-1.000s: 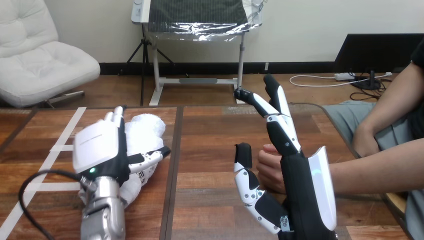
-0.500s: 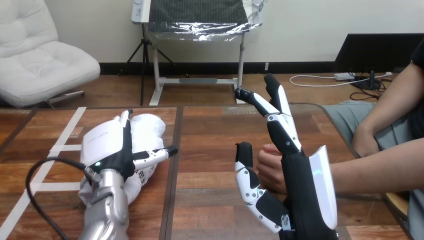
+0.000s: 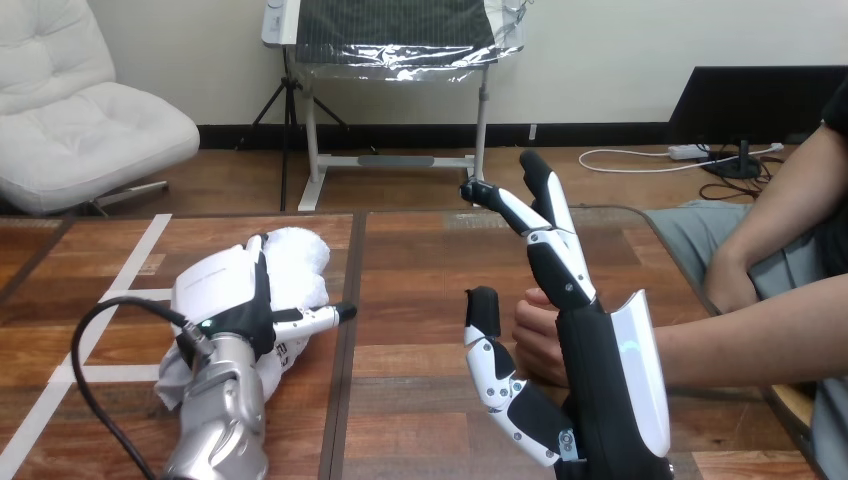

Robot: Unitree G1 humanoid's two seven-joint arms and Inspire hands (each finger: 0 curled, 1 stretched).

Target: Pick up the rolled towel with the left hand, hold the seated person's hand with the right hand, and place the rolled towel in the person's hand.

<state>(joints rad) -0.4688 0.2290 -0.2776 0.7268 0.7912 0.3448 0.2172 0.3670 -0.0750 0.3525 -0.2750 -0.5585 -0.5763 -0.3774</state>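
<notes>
my left hand (image 3: 225, 295) sits on top of the rolled towel (image 3: 297, 262) on the worktop (image 3: 420, 260), can't tell if it's gripping. my right hand (image 3: 600, 375) is spread wide, right beside the person's hand (image 3: 538, 338).

Looks like a robotics lab, wooden table (image 3: 430, 270) marked with white tape (image 3: 140, 248)

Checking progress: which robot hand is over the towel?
The left robot hand, lying over the rolled towel; the right robot hand stands beside the person's hand.

Bare table (image 3: 420, 285) between rolled towel (image 3: 296, 256) and right hand (image 3: 600, 375).
</notes>
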